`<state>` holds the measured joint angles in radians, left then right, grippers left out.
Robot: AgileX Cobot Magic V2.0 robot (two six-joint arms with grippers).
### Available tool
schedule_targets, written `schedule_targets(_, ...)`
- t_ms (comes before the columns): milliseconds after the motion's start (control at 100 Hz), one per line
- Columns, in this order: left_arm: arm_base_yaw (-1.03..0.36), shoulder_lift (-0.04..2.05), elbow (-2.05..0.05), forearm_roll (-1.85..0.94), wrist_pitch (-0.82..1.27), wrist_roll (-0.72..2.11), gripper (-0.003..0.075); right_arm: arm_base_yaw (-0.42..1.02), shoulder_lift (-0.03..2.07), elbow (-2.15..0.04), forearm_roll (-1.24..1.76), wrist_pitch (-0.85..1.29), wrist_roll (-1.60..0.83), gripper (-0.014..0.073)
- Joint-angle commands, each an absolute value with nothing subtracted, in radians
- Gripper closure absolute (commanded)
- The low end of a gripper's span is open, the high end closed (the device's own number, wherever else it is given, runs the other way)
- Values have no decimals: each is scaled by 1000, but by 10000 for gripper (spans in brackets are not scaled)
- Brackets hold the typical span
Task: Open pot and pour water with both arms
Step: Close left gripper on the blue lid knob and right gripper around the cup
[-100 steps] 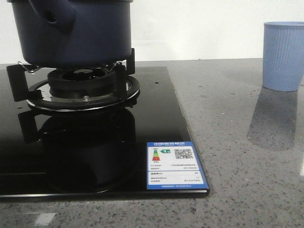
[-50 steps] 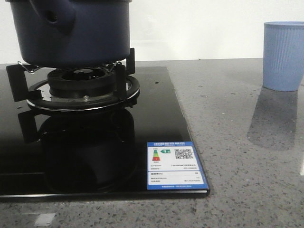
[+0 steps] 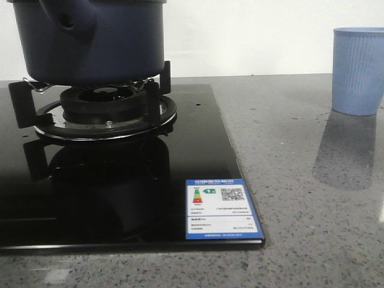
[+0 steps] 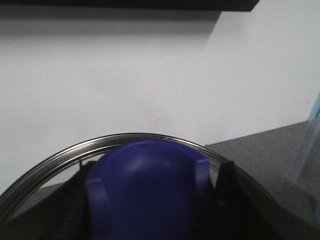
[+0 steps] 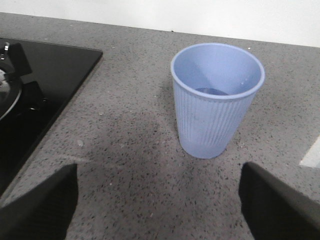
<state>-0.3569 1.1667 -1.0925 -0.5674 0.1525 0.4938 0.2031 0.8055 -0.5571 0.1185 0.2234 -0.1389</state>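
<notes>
The dark navy pot (image 3: 114,42) stands on the burner (image 3: 102,105) at the far left, its stubby handle (image 3: 72,21) pointing toward me; its top is cut off by the frame. In the left wrist view my left gripper (image 4: 150,200) is shut on the blue knob (image 4: 150,180) of a lid with a metal rim (image 4: 60,157), dark fingers (image 4: 232,200) on either side. Whether the lid rests on the pot is hidden. My right gripper (image 5: 157,200) is open and empty over the counter, short of the pale blue ribbed cup (image 5: 216,100). The cup also shows in the front view (image 3: 358,71).
A black glass stove (image 3: 198,150) with a blue energy label (image 3: 222,208) covers the left of the grey speckled counter (image 3: 300,198). Its edge and pan support show in the right wrist view (image 5: 50,75). A white wall runs behind.
The pot's handle is in the same place as before in the front view. The cup and stove have not moved.
</notes>
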Motion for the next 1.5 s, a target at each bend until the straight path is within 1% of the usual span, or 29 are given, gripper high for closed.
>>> schedule_targets(0, -334, 1113, -1129, -578, 60, 495, 351, 206, 852, -548, 111, 25, -141, 22)
schedule_targets(190, -297, 1073, -1129, -578, 60, 495, 351, 182, 1015, -522, 115, -201, -141, 22)
schedule_targets(400, -250, 1058, -1129, -578, 62, 495, 351, 140, 1222, -522, 175, -395, -141, 22)
schedule_targets(550, -198, 1058, -1129, -577, 62, 495, 351, 135, 1323, -526, 190, -504, -138, 22)
schedule_targets(720, -147, 1058, -1129, -576, 65, 495, 351, 135, 1378, -535, 190, -539, -112, 22)
schedule_targets(920, -101, 1058, -1129, -576, 70, 495, 351, 135, 1383, -535, 184, -606, -104, 22)
schedule_targets(1110, -91, 1058, -1129, -576, 70, 495, 351, 135, 1418, -538, 155, -632, -89, 22)
schedule_targets(1240, -91, 1058, -1129, -576, 70, 495, 351, 135, 1436, -538, 149, -689, -89, 22)
schedule_targets(1410, -91, 1058, -1129, -576, 72, 495, 351, 135, 1462, -552, 145, -690, -89, 24)
schedule_targets(1490, -91, 1058, -1129, -576, 72, 495, 351, 135, 1469, -560, 145, -697, -89, 61)
